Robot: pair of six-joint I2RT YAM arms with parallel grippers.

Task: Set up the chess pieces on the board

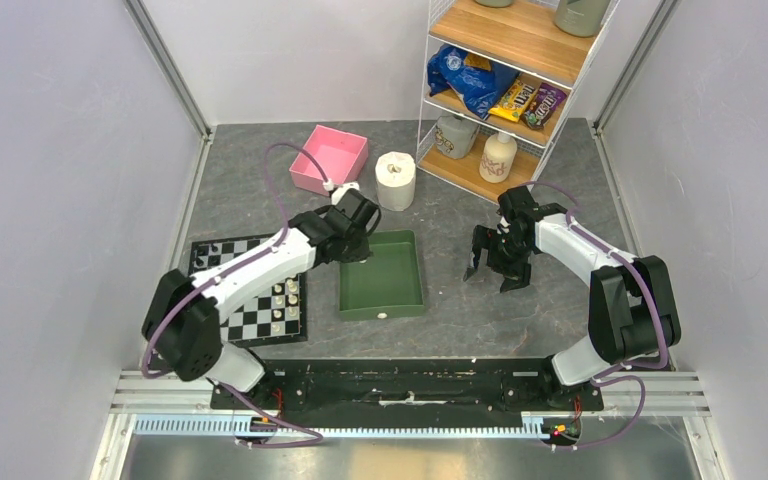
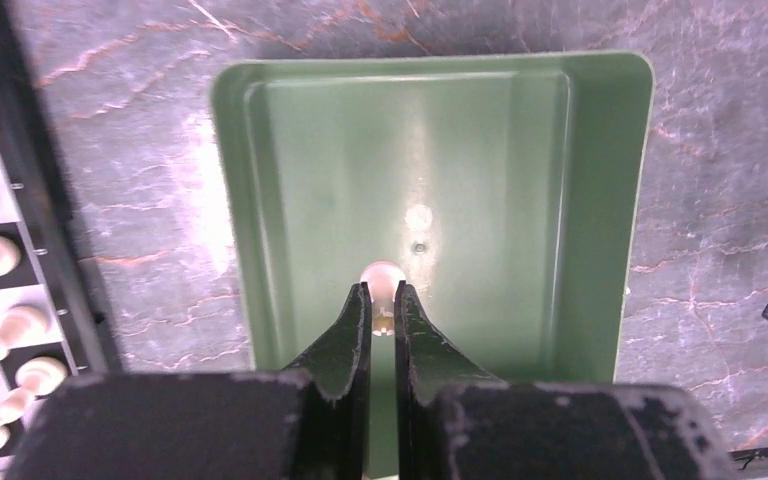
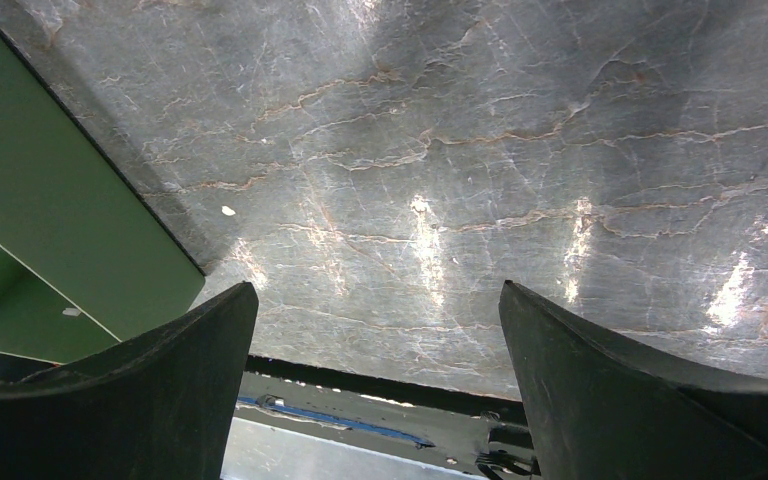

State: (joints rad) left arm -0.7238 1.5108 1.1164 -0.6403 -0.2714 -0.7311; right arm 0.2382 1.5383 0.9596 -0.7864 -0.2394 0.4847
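Board (image 1: 252, 325): checkered, dark border, flat on the table (image 1: 460, 315) at the near left, partly under the left arm.
Chess pieces (image 1: 285, 298): cream, standing in rows along the board's right-hand edge; others at the far edge, small and hard to count.
Green tray (image 2: 232, 200): rectangular, just right of the board, not touching it.
Left end effector (image 2: 381, 290): over the tray, fingers drawn almost together, clamped on one cream chess piece (image 2: 382, 271) whose round top shows between the tips.
Right end effector (image 3: 377, 288): fingers wide apart, holding nothing, above bare table to the right of the tray.
Pink box (image 1: 328, 158): open, beyond the tray.
Paper roll (image 1: 395, 180): upright, just right of the box.
Shelf rack (image 1: 505, 90): far right, with bottles and snack bags.
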